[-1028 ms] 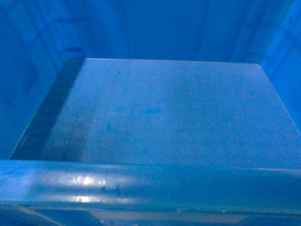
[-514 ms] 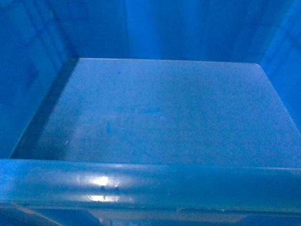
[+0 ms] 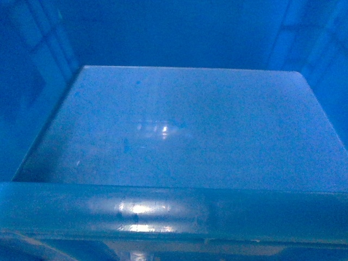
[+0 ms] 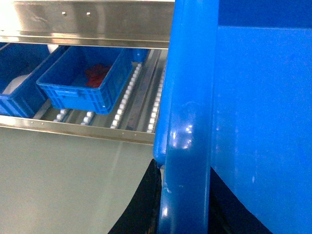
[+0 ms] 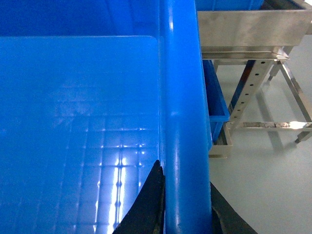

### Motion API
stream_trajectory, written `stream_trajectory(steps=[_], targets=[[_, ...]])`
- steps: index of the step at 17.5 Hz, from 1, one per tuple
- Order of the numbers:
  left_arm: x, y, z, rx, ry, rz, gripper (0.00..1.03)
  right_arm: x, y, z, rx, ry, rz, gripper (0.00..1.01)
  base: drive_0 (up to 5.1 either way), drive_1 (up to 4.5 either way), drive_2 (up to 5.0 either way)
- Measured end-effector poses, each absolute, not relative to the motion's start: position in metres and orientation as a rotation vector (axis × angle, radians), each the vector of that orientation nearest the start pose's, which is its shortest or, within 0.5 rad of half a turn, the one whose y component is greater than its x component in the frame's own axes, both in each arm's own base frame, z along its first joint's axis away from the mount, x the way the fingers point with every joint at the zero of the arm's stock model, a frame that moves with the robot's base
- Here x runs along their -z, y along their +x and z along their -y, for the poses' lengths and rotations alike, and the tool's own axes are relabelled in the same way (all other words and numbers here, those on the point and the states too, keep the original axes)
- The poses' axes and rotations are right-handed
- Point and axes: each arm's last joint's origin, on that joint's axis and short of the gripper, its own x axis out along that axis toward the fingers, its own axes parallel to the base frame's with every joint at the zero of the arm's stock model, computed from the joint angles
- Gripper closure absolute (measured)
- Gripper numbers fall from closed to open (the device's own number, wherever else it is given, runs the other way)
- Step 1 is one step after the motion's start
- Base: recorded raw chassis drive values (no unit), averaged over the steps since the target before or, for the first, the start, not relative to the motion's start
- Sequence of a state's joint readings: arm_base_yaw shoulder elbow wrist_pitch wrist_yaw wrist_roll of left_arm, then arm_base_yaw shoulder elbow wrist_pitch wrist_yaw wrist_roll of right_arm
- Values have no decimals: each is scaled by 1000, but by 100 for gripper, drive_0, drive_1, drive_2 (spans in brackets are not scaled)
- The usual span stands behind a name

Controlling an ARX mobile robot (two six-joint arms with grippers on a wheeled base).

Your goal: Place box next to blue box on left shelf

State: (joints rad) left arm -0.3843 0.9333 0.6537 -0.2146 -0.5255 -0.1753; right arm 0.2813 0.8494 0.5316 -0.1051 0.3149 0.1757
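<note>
The box point(image 3: 185, 125) fills the head view: smooth blue floor, ribbed walls, thick near rim. My left gripper point(image 4: 185, 204) is shut on the box's left rim point(image 4: 187, 122), with a black finger point(image 4: 141, 209) on either side of it. On the opposite rim point(image 5: 180, 122), my right gripper point(image 5: 187, 204) is shut in the same way, fingers point(image 5: 146, 204) flanking it. The left shelf point(image 4: 141, 97), grey rails with white rollers, lies ahead and to the left of the box. On it stands the blue box point(image 4: 83, 83) with something red point(image 4: 97, 74) inside.
A second blue crate point(image 4: 19, 83) stands at the shelf's far left. A steel beam point(image 4: 87, 22) runs above the shelf level, with grey floor point(image 4: 63, 180) below. On the right stands a steel stand point(image 5: 253, 29) with another blue crate point(image 5: 217, 97) beside its leg.
In the head view the dark shadow along the left edge of the box floor has faded away. A glare spot has appeared on the floor and the rim's reflection has shifted right.
</note>
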Motion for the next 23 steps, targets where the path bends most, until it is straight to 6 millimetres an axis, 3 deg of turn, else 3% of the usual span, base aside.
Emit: stream_trajectory(steps=[10,16,23], targets=[[-262,188,60,-177,46,-430,89,-243,179,-42,69,48,-401,92,-496,295,184],[-262,188,60,-176,45,-429,89,-243,179,-42,68,49,-400,92,-458,115,386],[-262,187,60,-177,45,-427,89,-243,179,-43,67,49,-400,92,0,0,0]])
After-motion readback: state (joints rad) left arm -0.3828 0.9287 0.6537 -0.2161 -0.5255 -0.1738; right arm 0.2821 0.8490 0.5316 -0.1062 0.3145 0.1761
